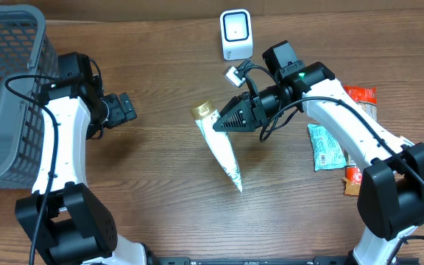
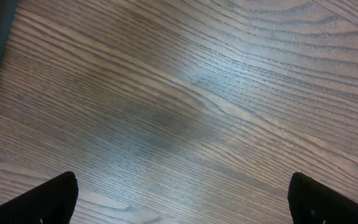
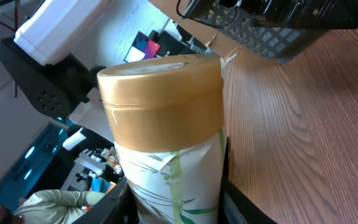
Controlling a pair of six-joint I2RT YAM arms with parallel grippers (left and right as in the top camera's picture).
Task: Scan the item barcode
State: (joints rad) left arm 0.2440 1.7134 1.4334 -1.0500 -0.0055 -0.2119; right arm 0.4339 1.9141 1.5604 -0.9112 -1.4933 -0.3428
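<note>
1. Gold cap (image 3: 160,93) of the white tube (image 3: 173,180) fills the right wrist view, closest to the lens; a green leaf print runs down the tube body below it.
2. Right gripper (image 1: 216,124): its dark fingers (image 3: 114,208) press on both sides of the tube just under the cap, pinching it.
3. Seen from overhead, the tube sits slanted over the middle of the table (image 1: 160,191), cap end toward the far side and crimped tail toward the near edge. Whether it rests on the wood cannot be told.
4. Left gripper (image 1: 126,107): jaws spread wide over bare wood, with nothing between them.
5. White scanner (image 1: 235,34) stands at the far edge, just beyond the right arm's wrist.
6. Grey basket (image 1: 6,88) occupies the far left, and snack packets (image 1: 324,146) lie at the right.
</note>
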